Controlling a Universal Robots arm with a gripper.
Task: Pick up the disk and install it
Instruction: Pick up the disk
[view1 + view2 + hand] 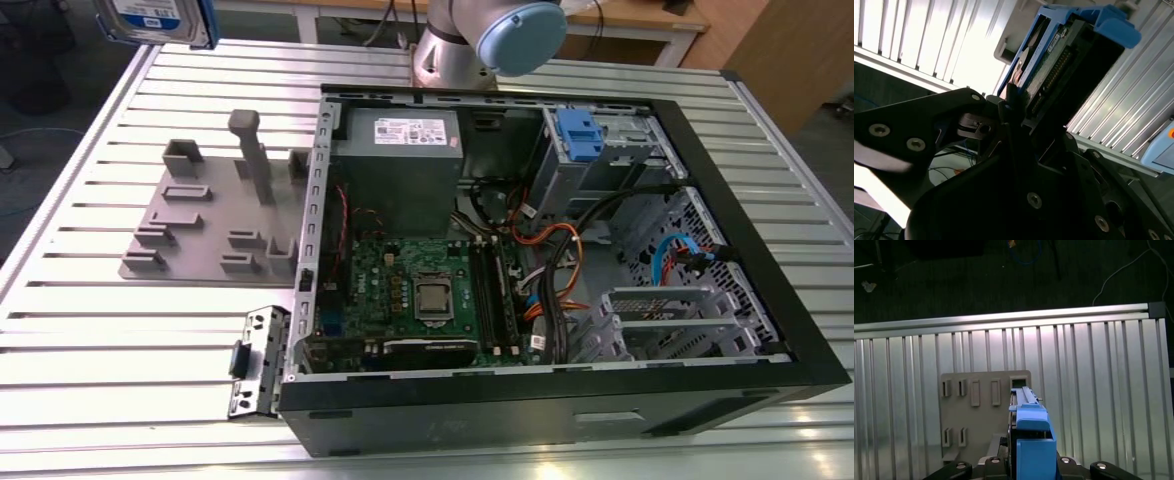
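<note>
The disk [155,20], a silver drive with a white-and-blue label in a bright blue bracket, hangs in the air at the exterior view's far upper left, above the table's back corner. In the second wrist view my gripper [1019,107] is shut on the disk [1069,55], its dark fingers [1008,102] clamping the drive's near end. The first wrist view looks along the disk [1029,432] edge-on, over the grey holder plate [985,405]. The grey drive cage [601,150] with its small blue latch [577,130] sits in the open computer case, far from the disk.
The open black computer case [747,300] lies on the slatted metal table [107,340], holding the motherboard [414,295], the grey power supply [396,160] and loose cables. The grey holder plate [214,215] with upright posts stands beside the case. The arm's base [487,40] is behind the case.
</note>
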